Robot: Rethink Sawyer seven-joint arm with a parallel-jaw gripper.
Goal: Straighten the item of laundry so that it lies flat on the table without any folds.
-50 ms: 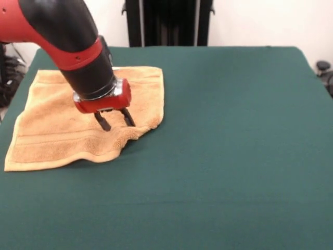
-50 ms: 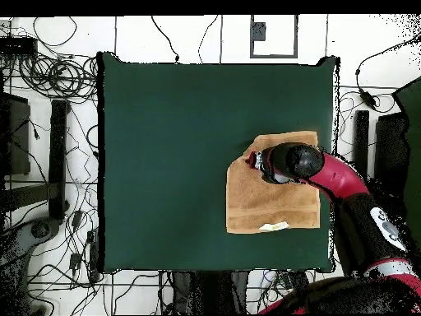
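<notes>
The towel [image 1: 78, 125] lies spread on the table [image 1: 234, 156], close to one corner of it; in the front view that is the far left part of the green cloth, with the towel's left edge near the table's left edge and its far edge just short of the table's far edge. Three of the towel's sides run fairly straight. The corner nearest the table's middle is not flat: there the cloth is bunched and turned in, so that the near edge runs ragged and wavy from the fold toward the towel's near left corner. A woven band runs along the towel's near side. In the overhead view a small white tag [image 2: 274, 225] shows at the towel's edge nearest the robot's base. The gripper [image 1: 114, 121] hangs over the towel just beside the bunched corner, its two dark fingers [image 1: 102, 122] spread apart with nothing between them, their tips at or just above the cloth. The rest of the table, away from the towel, is bare green cloth.
</notes>
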